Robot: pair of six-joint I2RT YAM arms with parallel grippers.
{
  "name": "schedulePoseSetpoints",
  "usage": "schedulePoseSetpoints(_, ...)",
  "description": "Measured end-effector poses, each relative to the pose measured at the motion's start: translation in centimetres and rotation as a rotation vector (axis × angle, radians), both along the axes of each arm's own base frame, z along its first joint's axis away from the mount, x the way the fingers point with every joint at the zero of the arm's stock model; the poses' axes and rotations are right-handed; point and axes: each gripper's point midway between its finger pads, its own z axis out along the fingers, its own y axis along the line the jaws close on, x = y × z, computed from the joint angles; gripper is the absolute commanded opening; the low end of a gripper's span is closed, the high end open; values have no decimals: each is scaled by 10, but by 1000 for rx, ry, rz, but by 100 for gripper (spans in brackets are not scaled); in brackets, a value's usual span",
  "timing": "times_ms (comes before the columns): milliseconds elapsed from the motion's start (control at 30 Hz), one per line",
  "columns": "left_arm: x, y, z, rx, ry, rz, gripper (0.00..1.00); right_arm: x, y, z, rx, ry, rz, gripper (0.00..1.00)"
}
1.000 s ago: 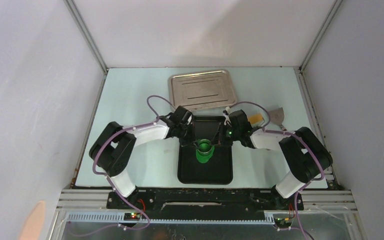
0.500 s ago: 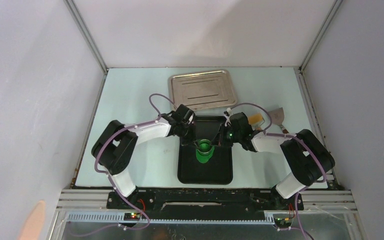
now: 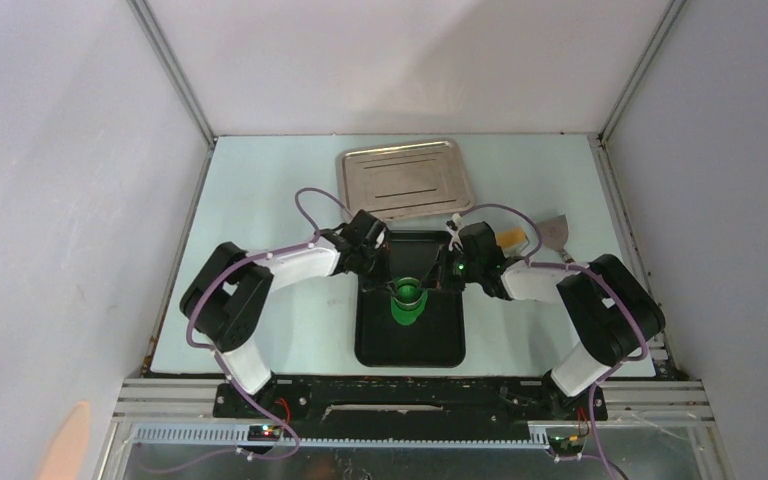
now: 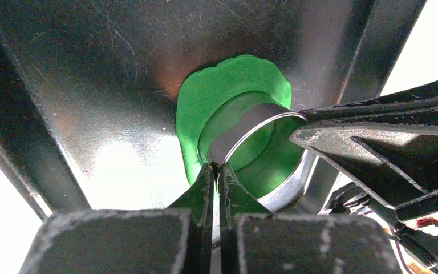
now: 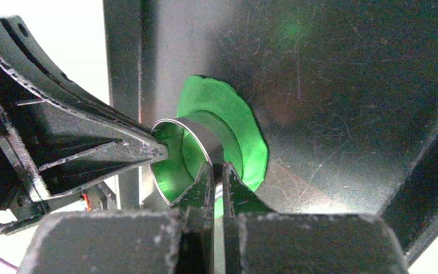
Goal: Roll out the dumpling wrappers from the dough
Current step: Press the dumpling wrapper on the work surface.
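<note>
table: pale, boxed in by white walls, everything sits on it
arms: left arm and right arm both bend in toward the middle and meet over the black tray
silver tray: shiny one, at 12 o'clock from the black tray, just beside it, lying a bit crooked
black tray: dead centre between the arms, pretty scratched up in the wrist views
scraper: out around 2 o'clock from the black tray, with a small tan block next to it, can't tell what that is tbh
left end effector: fingers pinched down narrow on the wall of the metal ring, on the ring's 9 o'clock side from above
right end effector: same deal, clamped narrow on the ring's wall from the 3 o'clock side
dough: bright green flattened blob, roughly the middle of the black tray, lumpy uneven edge
metal ring: thin shiny band sitting on the dough, green showing inside it and spilling out past its rim
</note>
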Motion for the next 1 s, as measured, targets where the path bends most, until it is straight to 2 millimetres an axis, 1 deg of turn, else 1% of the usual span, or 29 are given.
schedulePoseSetpoints(200,0,0,0,12,14,-4,0,-1,-1,0,-26,-30,-14,0)
schedulePoseSetpoints(433,-1,1,5,-12,-18,0,0,1,2,1,-19,-2,0,0)
schedulePoseSetpoints(700,2,3,6,-10,-49,12,0,3,5,-1,-11,7,6,0)
schedulePoseSetpoints(1000,2,2,-1,15,-5,-6,0,1,4,7,-54,-58,-19,0)
